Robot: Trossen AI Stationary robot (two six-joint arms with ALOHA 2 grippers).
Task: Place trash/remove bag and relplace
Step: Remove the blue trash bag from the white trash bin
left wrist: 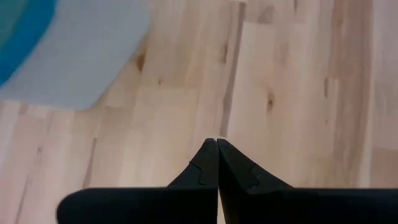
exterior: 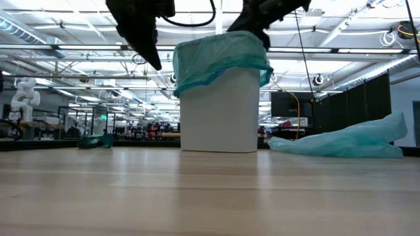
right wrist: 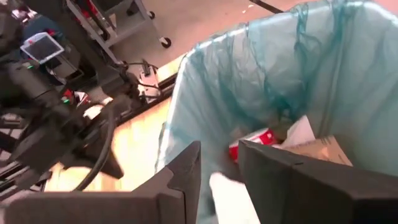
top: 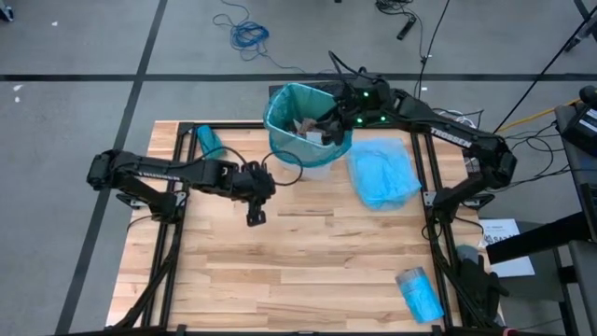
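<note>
- The white bin [top: 308, 140], lined with a teal bag [top: 280, 103], stands at the far middle of the wooden bench [top: 308, 271].
- The right tool [top: 334, 123] hangs over the bin's right rim, just above the opening. Its fingers [right wrist: 180, 171] stand a little apart with nothing between them.
- The trash lies inside the bag: a red-and-white labelled bottle [right wrist: 254, 140], a white packet [right wrist: 300, 132] and a brown cardboard box [right wrist: 323, 149] show in the right wrist view. From above, a brown and white heap shows in the bin under the right tool.
- The left tool [top: 256, 214] hovers above bare bench near and left of the bin, tips pressed together and holding nothing.
- A loose pale blue bag [top: 382, 173] lies flat on the bench just right of the bin.
- A blue roll [top: 418, 291] sits at the near right edge of the bench, well apart from the bin.
- Another teal bundle [top: 207, 140] lies at the far left of the bench, left of the bin.
</note>
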